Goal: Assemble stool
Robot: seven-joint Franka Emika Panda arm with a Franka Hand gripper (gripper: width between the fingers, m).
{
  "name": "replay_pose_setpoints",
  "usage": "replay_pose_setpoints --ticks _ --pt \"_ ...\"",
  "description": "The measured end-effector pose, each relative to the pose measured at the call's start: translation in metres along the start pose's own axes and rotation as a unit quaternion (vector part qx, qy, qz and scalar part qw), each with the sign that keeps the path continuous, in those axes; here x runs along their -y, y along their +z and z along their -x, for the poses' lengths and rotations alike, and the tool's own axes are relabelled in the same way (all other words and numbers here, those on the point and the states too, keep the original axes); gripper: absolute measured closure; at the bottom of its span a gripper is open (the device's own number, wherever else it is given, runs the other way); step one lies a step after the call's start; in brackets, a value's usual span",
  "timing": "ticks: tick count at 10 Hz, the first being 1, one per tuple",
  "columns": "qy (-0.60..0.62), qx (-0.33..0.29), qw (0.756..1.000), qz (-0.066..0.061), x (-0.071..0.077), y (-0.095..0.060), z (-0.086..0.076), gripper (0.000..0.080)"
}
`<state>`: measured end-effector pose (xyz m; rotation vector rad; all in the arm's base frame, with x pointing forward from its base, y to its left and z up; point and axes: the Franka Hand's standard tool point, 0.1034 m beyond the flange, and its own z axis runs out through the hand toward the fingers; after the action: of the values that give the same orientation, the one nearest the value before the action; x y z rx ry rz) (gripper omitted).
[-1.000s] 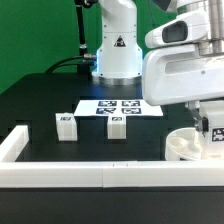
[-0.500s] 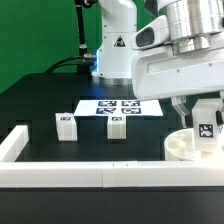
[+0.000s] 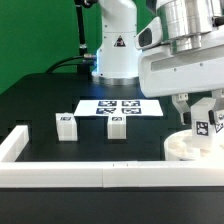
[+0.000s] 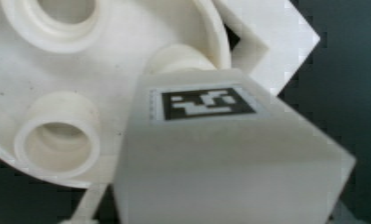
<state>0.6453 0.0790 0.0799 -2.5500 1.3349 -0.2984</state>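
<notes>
Evidently the gripper [image 3: 205,118] is closed on one leg [image 3: 212,128], holding it tilted over the seat [image 3: 185,148]. The seat lies by the tabletop's near edge, toward the corner on the exterior view's right. Contact between them cannot be told. If the leg's end misses its slot, pressing down could jam it, skid the unclamped seat along the border rail [image 3: 100,176], or twist the leg in the fingers. A second leg [image 3: 66,124] and a third leg [image 3: 116,126] stand mid-table.

the exterior view sits low before the table [image 3: 40,100], facing the arm's base [image 3: 117,52]. the wrist view looks from very near at the seat [image 4: 57,90] and tagged leg [image 4: 208,150], both seen at the exterior view's right.
</notes>
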Motion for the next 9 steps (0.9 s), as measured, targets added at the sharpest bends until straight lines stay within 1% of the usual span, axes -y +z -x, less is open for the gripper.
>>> replay_pose_setpoints --ticks 1,2,3,4,5,6,7,8,9 --pt "0.046 0.002 0.999 0.0 -0.002 0.0 0.001 0.0456" --pt "0.154 0.011 0.988 -0.003 -0.005 -0.001 0.006 0.0456" --pt "0.207 0.017 0.978 -0.003 -0.006 0.0 0.011 0.0456" --pt "0.287 0.024 0.958 -0.006 -0.003 0.002 0.021 0.0456" --pt "0.367 0.024 0.93 -0.018 0.0 0.003 0.026 0.0456" --pt "0.428 0.021 0.903 -0.03 0.001 0.005 0.026 0.0456" --pt "0.471 0.024 0.881 -0.036 -0.001 0.005 0.024 0.0456" --pt "0.49 0.026 0.871 -0.037 0.0 0.005 0.025 0.0456" --pt "0.481 0.026 0.875 -0.037 0.0 0.005 0.026 0.0456"
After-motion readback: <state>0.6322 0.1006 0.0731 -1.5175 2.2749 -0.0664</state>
